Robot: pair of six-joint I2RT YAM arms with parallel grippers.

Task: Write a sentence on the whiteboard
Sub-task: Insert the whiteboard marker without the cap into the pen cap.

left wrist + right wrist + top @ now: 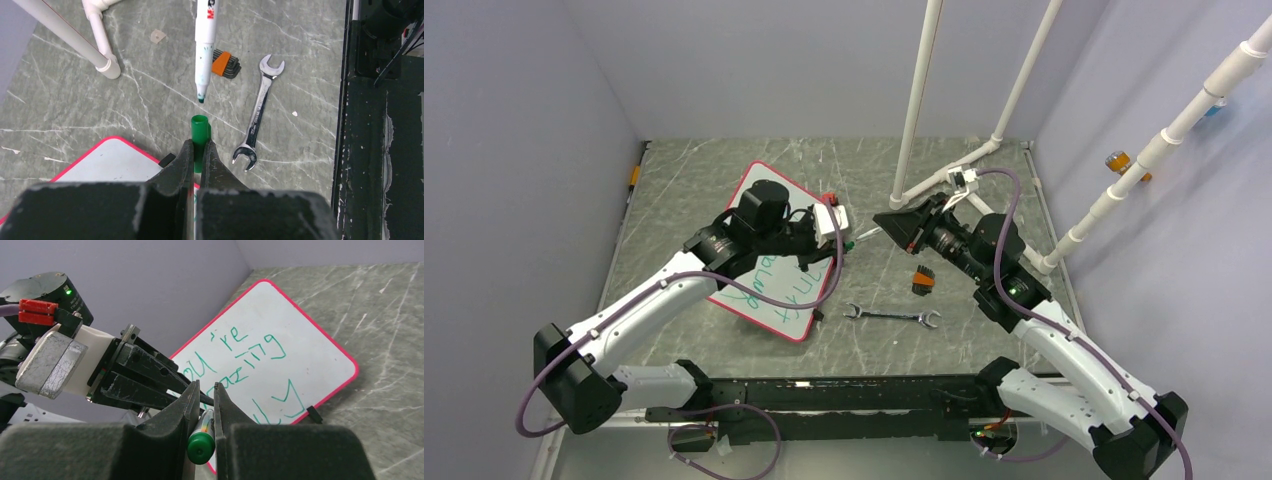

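The whiteboard (765, 181) (305, 347) lies tilted on the table, partly under my left arm. The sentence (769, 302) (240, 357) runs across it in green lettering. My left gripper (836, 243) (199, 146) is shut on a green marker cap (199, 131), just past the board's corner (110, 162). My right gripper (886, 224) (205, 388) is shut on the white marker (205, 45) (201, 444). The marker's green tip points at the cap's open end, a short gap away. The left fingers (145, 377) show right ahead of my right jaws.
A steel wrench (892, 316) (260, 107) and an orange-and-black hex key set (923, 279) (226, 64) lie on the table right of the board. White PVC pipes (919, 110) (65, 37) rise at the back and right. A black rail (824, 395) runs along the near edge.
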